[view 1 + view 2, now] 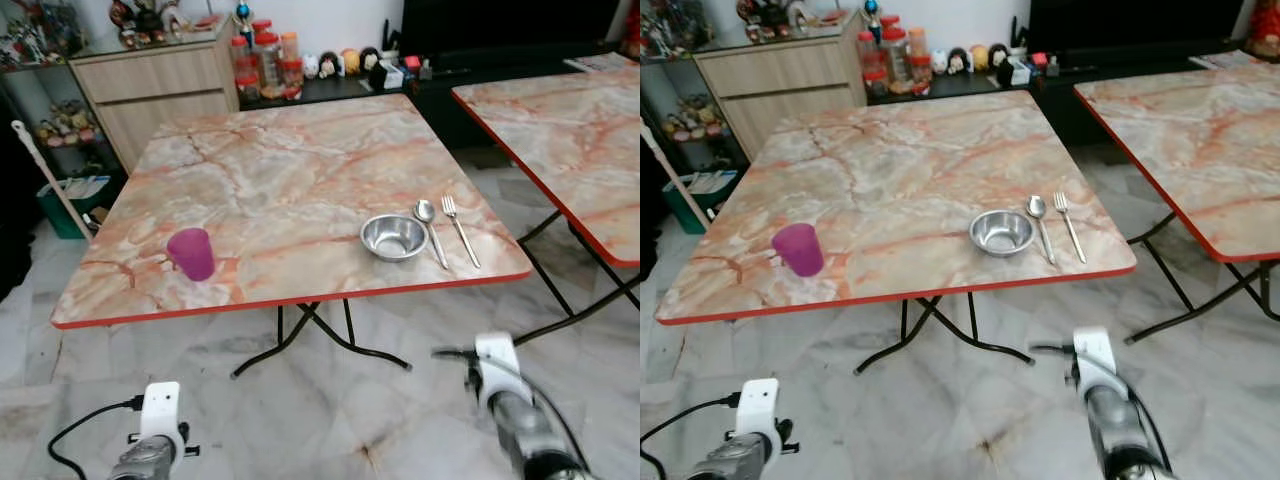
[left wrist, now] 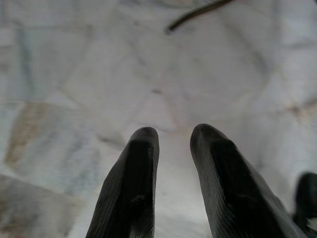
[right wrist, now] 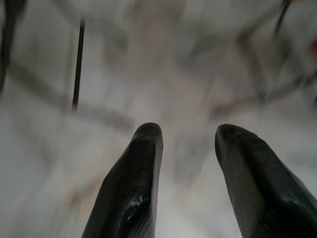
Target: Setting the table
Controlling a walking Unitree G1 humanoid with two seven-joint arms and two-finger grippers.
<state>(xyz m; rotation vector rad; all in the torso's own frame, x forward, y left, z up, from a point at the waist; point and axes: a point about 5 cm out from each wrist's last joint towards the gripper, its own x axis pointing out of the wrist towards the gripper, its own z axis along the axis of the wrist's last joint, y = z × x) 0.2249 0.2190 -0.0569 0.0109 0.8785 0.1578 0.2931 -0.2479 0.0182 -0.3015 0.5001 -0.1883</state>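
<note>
We can read no text, label, brand or number anywhere here. The jars (image 1: 268,60) and small boxes (image 1: 392,72) on the low dark shelf behind the table (image 1: 250,180) may carry printing, but they are too small and blurred for us to make out.

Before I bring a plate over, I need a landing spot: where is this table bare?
The table is bare across its far half and in the middle stretch between the purple cup and the steel bowl. The near right corner is crowded: bowl, spoon and fork lie side by side.
</note>
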